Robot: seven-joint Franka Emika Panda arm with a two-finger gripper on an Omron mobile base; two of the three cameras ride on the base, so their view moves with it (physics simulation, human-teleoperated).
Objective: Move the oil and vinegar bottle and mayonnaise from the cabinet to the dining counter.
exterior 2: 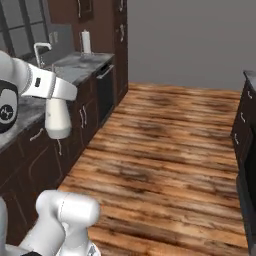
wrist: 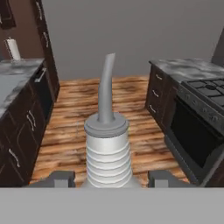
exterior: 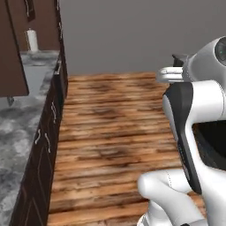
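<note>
Wood planking (wrist: 83, 131) ran between the wall counter (wrist: 13, 76) on one side and the dining counter (wrist: 192, 70) with its black cooktop (wrist: 205, 89) on the other, and we were out in that aisle, well apart from both. Our gripper (wrist: 108, 177) was closed on the oil and vinegar bottle (wrist: 107, 151), a fingertip showing either side of its ribbed body, spout up. We judged it light, rigid, slick and bottom-heavy below the thin neck, so that low hold on the ribbed part seemed soundest.
</note>
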